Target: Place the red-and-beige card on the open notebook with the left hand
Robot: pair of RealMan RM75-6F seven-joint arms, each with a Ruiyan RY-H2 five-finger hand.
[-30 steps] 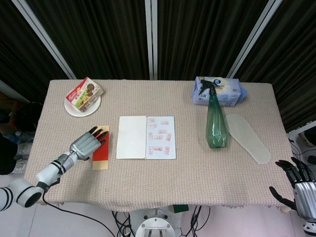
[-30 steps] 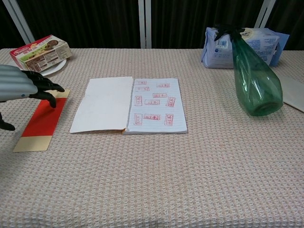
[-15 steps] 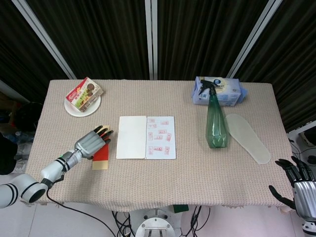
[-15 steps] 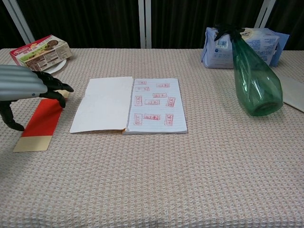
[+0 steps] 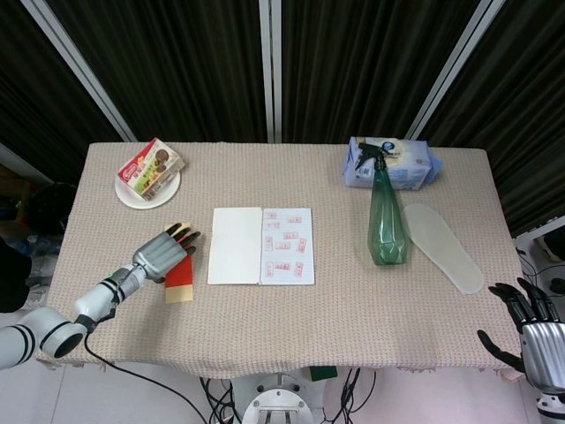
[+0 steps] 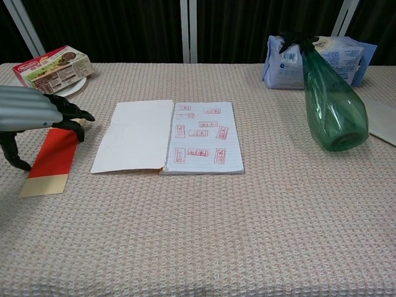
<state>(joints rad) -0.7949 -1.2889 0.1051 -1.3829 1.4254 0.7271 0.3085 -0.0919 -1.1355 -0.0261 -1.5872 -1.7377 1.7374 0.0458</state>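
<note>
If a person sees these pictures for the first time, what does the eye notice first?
Probably the green spray bottle lying right of centre, and the open notebook with red stamps in the middle. At the left, the left hand lies over the red-and-beige card on the table.

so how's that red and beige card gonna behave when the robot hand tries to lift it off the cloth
The card looks thin and lies flat on the woven tablecloth, so it is probably light and hard to get fingertips under. It may slide rather than lift if pushed. The left robot hand rests over its far end, so it could flex or droop once raised.
</note>
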